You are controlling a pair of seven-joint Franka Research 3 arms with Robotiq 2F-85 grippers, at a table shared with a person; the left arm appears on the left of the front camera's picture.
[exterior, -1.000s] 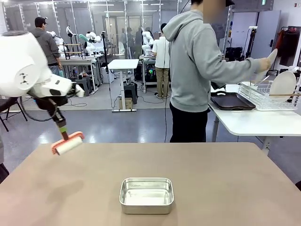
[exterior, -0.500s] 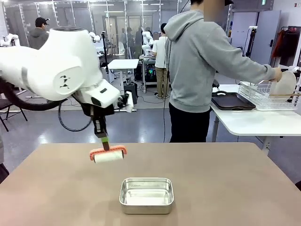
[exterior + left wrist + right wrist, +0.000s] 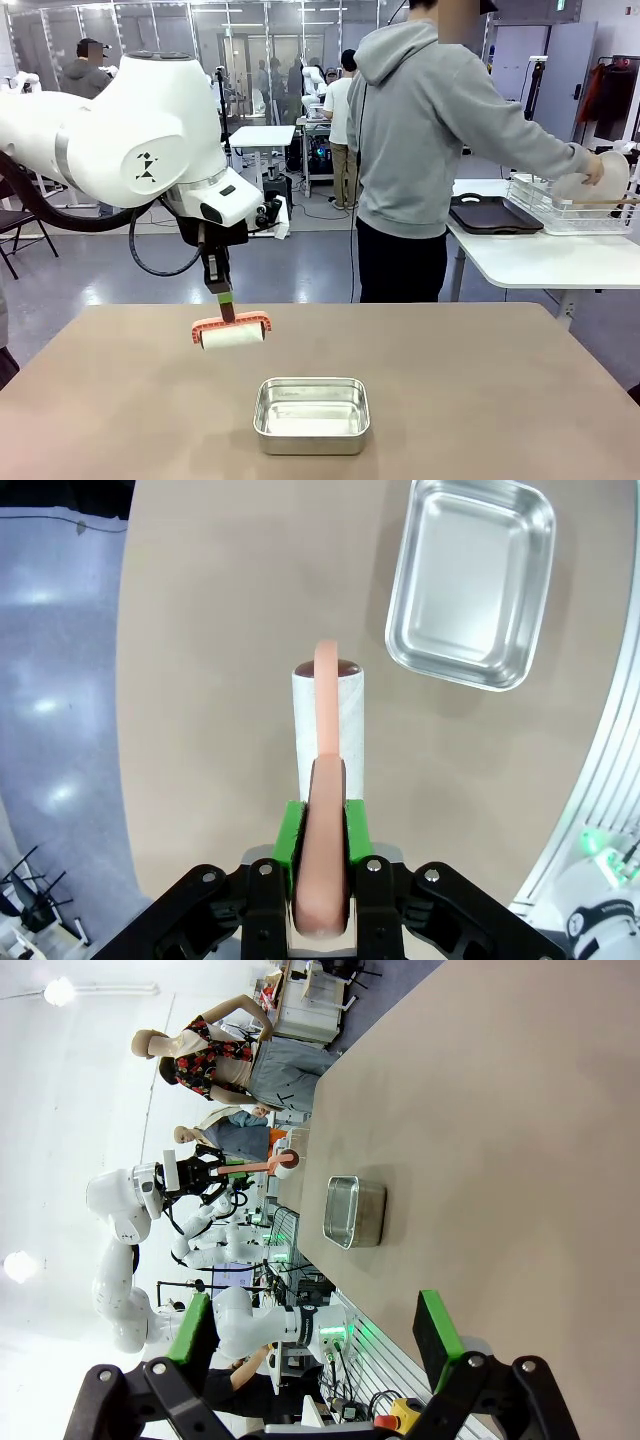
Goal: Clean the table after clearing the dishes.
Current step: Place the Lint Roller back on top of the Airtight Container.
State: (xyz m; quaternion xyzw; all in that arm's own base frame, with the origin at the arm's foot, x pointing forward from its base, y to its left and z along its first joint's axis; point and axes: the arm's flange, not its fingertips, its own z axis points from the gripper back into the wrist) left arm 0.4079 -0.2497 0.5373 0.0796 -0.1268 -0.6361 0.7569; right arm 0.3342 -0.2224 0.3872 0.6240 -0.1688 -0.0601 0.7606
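Left hand [image 3: 217,283] pointing down, clamped on roller [image 3: 231,332] above table [image 3: 480,390]

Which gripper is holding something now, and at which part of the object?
The left gripper holds the lint roller by its orange handle, roller end pointing down over the table. The right gripper is open and holds nothing.

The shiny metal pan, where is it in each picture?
Front view: the metal pan sits low in the middle, on the table.
Left wrist view: the pan is at the top right.
Right wrist view: the pan is near the middle, seen side-on.
Shared landmark: the lint roller held in the left gripper, beside the pan;.
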